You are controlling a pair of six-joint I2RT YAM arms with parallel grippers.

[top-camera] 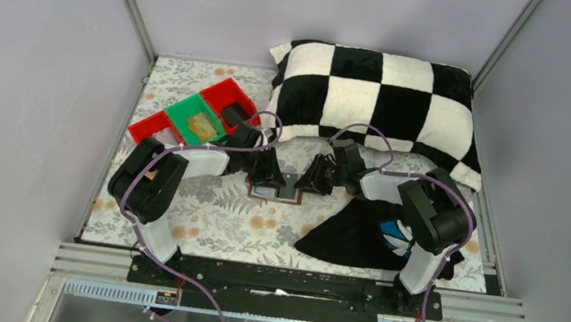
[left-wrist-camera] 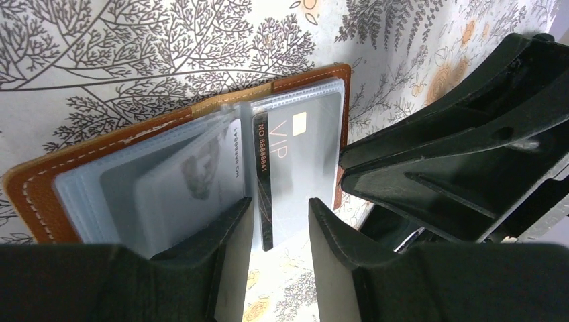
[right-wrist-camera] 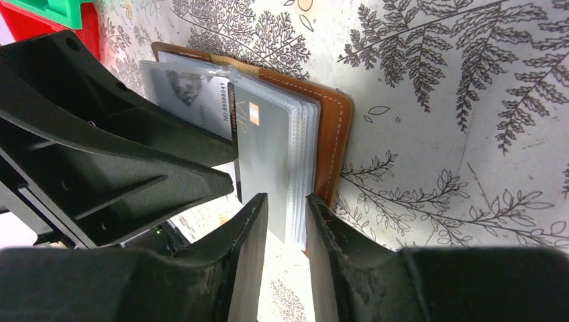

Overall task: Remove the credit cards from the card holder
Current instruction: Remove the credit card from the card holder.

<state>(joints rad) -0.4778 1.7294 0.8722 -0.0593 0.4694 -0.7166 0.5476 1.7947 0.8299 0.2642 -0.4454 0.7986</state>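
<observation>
Item: brown leather bifold card holder (top-camera: 276, 193), lying open mid-table on the floral table cover (top-camera: 218, 210). We note both arms bent inward over it. The left gripper (left-wrist-camera: 282, 204) has its fingers parted astride the grey plastic VIP credit card (left-wrist-camera: 295, 161), gap showing. The right gripper (right-wrist-camera: 287, 198) straddles the clear sleeves (right-wrist-camera: 302, 134); we cannot tell whether it clamps them.

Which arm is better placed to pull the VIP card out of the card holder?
Probably left: the left gripper has open jaws straddling the VIP card at its striped edge. The right gripper brackets the whole sleeve stack of the card holder, better suited to bracing it.
</observation>
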